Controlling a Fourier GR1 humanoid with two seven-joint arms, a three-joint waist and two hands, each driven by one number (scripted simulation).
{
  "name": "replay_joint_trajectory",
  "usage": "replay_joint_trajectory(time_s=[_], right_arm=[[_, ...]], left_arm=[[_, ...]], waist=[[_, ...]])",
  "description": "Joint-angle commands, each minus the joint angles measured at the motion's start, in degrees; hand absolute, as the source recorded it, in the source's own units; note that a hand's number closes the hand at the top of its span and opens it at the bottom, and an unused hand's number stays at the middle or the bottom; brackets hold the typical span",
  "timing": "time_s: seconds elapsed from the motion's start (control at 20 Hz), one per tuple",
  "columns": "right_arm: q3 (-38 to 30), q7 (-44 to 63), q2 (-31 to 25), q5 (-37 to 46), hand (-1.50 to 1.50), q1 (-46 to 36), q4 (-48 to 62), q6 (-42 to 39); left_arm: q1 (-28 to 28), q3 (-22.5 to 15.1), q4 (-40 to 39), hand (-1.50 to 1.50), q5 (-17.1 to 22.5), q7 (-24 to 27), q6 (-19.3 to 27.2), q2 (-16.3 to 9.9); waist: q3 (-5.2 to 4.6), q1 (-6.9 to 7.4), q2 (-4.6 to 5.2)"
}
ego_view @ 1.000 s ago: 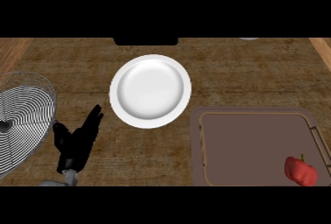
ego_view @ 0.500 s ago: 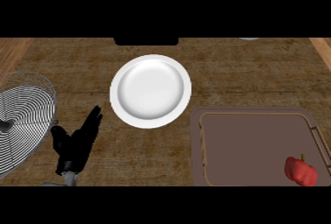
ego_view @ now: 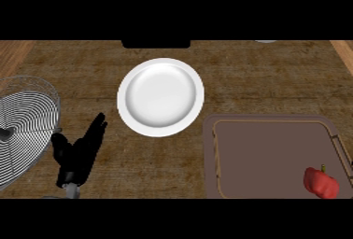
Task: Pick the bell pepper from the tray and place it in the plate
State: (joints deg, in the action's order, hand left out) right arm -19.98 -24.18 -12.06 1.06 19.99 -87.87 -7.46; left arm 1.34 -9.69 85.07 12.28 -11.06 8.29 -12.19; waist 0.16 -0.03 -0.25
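Head view: one bell pepper, one tray, one plate.

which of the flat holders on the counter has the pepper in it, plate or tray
The brown tray at the right: the red bell pepper sits in its near right corner. The white plate holds nothing.

wire basket: cut by left edge | tray: right side cut off | right hand: unseen
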Motion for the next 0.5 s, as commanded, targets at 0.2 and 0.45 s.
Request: replay_joint_trajectory(time_s=[0.2,0.45], right_arm=[[2.55,-2.20,-1.91,7.97,1.50,-3.72,4.81,0.58],[2.26,-6.22,0.61,11.21,1.50,-5.49,6.60,5.45]], left_arm=[[0.62,1.10,-0.63,0.00,-0.75,-1.28,-1.64,0.91],[-2.45,1.73,-4.08,0.00,-2.71,-1.43,-0.57,3.71]], waist=[[-0.15,0.11,0.24],[-0.16,-0.10,0.26]])
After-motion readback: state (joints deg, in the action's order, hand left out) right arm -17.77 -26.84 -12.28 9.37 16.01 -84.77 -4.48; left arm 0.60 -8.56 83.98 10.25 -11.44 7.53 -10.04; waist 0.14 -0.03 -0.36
